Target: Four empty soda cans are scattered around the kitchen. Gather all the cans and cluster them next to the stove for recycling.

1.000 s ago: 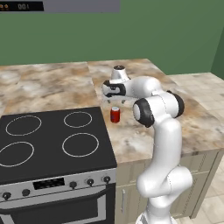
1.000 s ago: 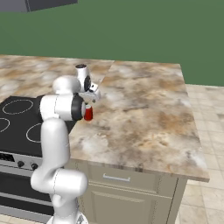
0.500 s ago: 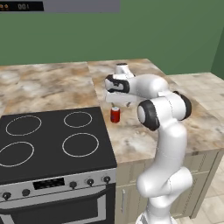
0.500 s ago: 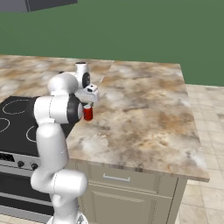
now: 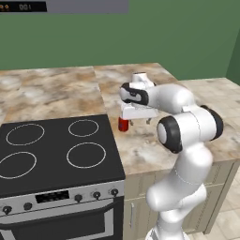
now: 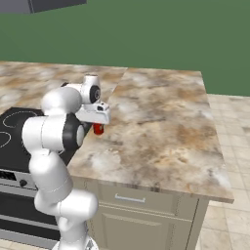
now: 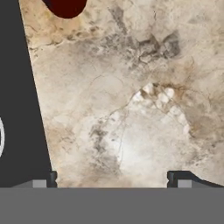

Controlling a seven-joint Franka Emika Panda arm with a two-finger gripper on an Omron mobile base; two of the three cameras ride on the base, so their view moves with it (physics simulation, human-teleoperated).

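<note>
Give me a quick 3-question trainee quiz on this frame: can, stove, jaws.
1. True or false: the soda can stands upright on the black glass of the stove.
2. How do the jaws of the gripper stand? A) shut on the can B) open, holding nothing C) shut, holding nothing
3. Fill in: the can stands on the marble counter, just off the stove's ____ edge as the left base view shows it.

Key
1. False: it stands on the counter beside the stove.
2. B: in the hand view the fingertips are set wide apart over bare counter, the can away from them.
3. right
</note>
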